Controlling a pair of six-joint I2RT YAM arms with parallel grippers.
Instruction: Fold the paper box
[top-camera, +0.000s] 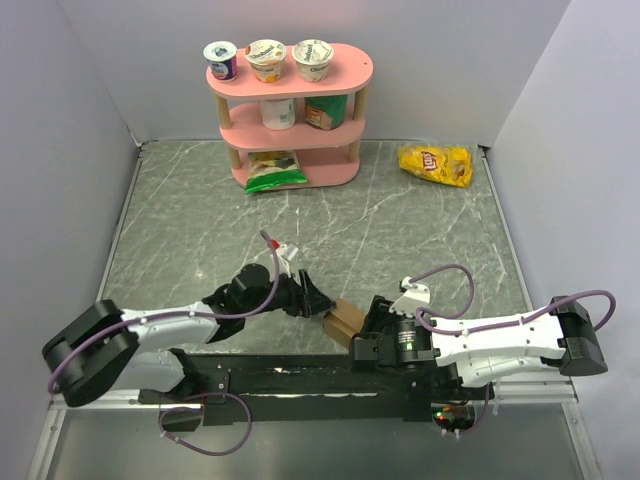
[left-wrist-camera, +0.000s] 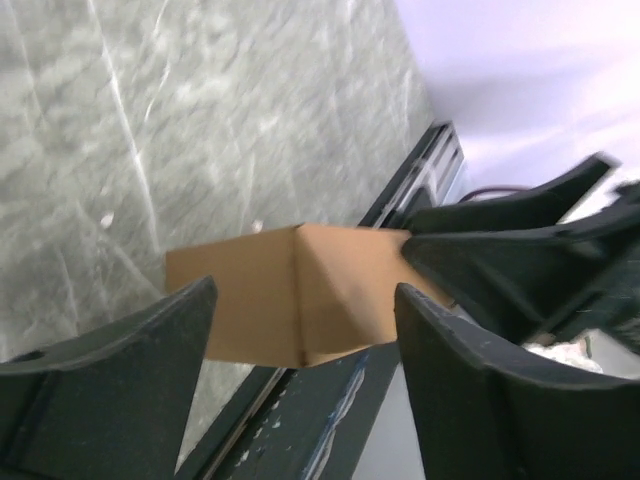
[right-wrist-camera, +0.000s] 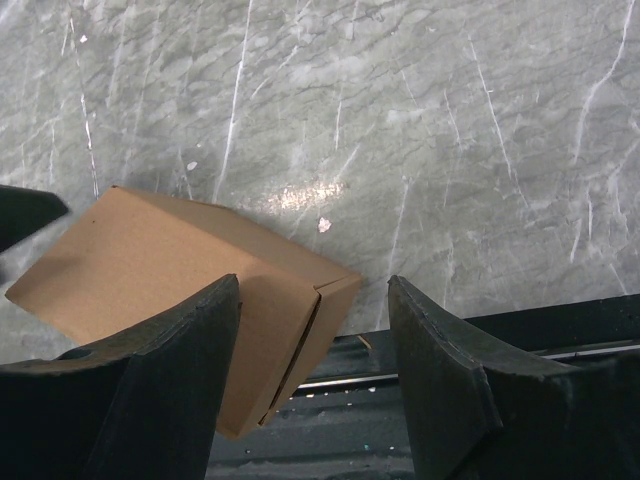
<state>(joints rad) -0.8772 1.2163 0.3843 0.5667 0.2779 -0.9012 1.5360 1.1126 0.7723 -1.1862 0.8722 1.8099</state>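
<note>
With the left hand (left-wrist-camera: 302, 292) spread wide and gripping nothing and the right hand partly shut on it, the paper box (right-wrist-camera: 170, 260) overhangs the tabletop's (right-wrist-camera: 450, 130) near edge, where a careless nudge could tip it onto the black rail (right-wrist-camera: 560, 335).

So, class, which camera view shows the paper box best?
Right wrist: the paper box fills much of the frame, its closing seam visible. Left wrist shows it blurred; top external shows it only small.
</note>
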